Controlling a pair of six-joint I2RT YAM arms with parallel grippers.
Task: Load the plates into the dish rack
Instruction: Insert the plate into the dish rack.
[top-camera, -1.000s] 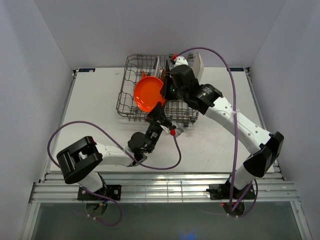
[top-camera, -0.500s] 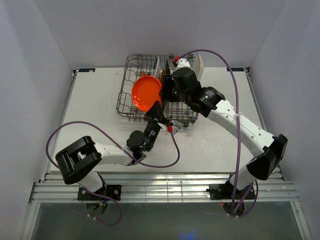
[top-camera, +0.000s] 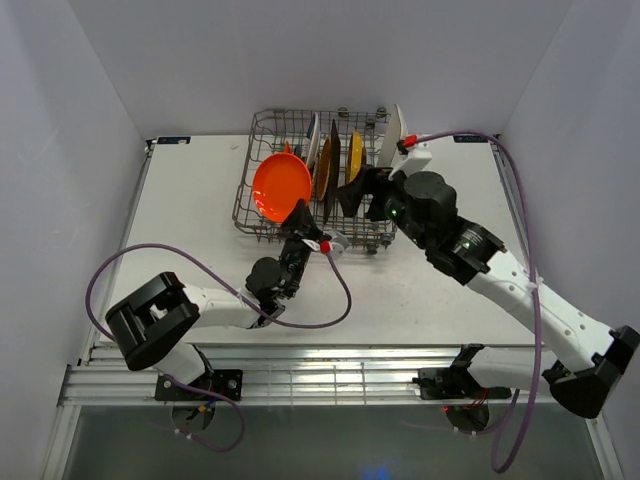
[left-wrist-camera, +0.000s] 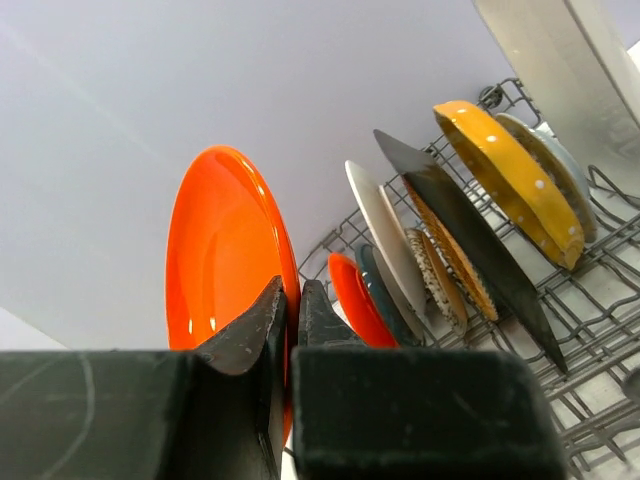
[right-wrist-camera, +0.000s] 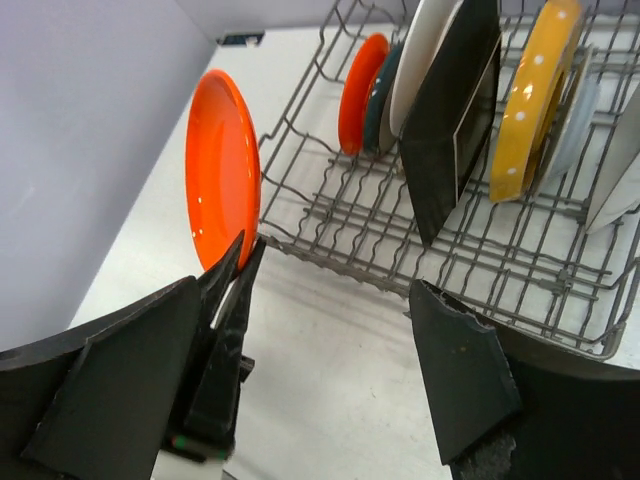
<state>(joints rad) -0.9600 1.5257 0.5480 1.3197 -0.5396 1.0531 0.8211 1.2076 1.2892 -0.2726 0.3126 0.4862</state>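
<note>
My left gripper is shut on the lower rim of a large orange plate, holding it on edge at the near left corner of the dish rack. The left wrist view shows its fingertips pinching that orange plate. Several plates stand in the rack: small orange, dark square, yellow and a white rectangle. My right gripper is open and empty, just in front of the rack's near side. Its view also shows the orange plate.
The rack stands at the back centre of the white table, with grey walls close on three sides. The left arm's purple cable loops over the table near the front. The right forearm stretches across the right side.
My right gripper has opened and drawn back out of the rack toward the near right. My left gripper has carried the orange plate a little to the left.
</note>
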